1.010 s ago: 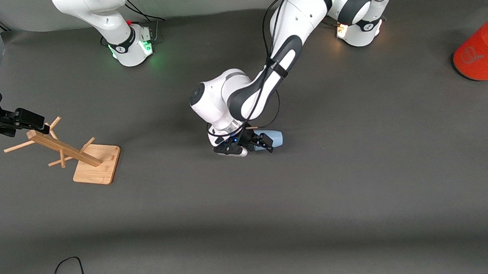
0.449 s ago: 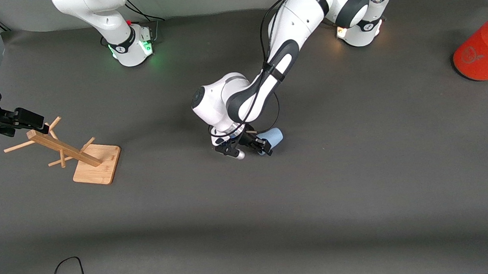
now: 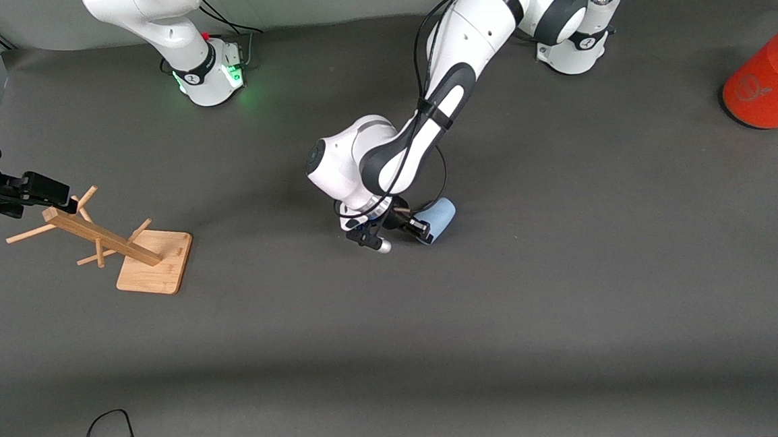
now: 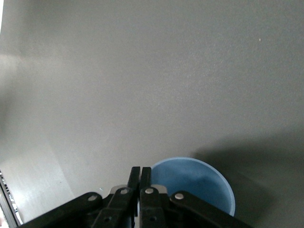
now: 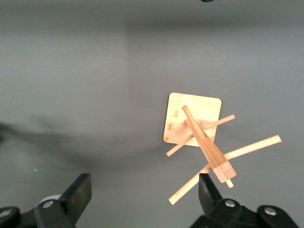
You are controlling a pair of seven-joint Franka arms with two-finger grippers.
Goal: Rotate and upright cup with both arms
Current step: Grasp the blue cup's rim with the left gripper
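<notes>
Front view: a dark grey table [image 3: 570, 302] seen from high up, with two white arms based along its top edge. The left arm reaches down to the middle of the table, where its gripper [image 3: 409, 232] is closed tight on the rim of the cup [image 3: 437, 217]. The cup is pale blue and tilted, with its base pointing toward the left arm's end of the table. The right gripper [image 3: 36, 189] hangs at the right arm's end of the table, over the top of a wooden rack [image 3: 117, 242] with pegs and a square base. That arm waits. An orange-red cylinder [image 3: 766, 84] with a grey top lies at the left arm's end of the table.

Left wrist view: the left gripper's two fingers [image 4: 135, 178] are pressed together, pinching the cup's rim. The cup's round blue opening [image 4: 192, 183] faces the camera, with grey table around it.

Right wrist view: the right gripper's fingers [image 5: 80, 192] stand wide apart and hold nothing. The rack [image 5: 202, 137] shows from above between them, pegs sticking out from its post, base flat on the table.
</notes>
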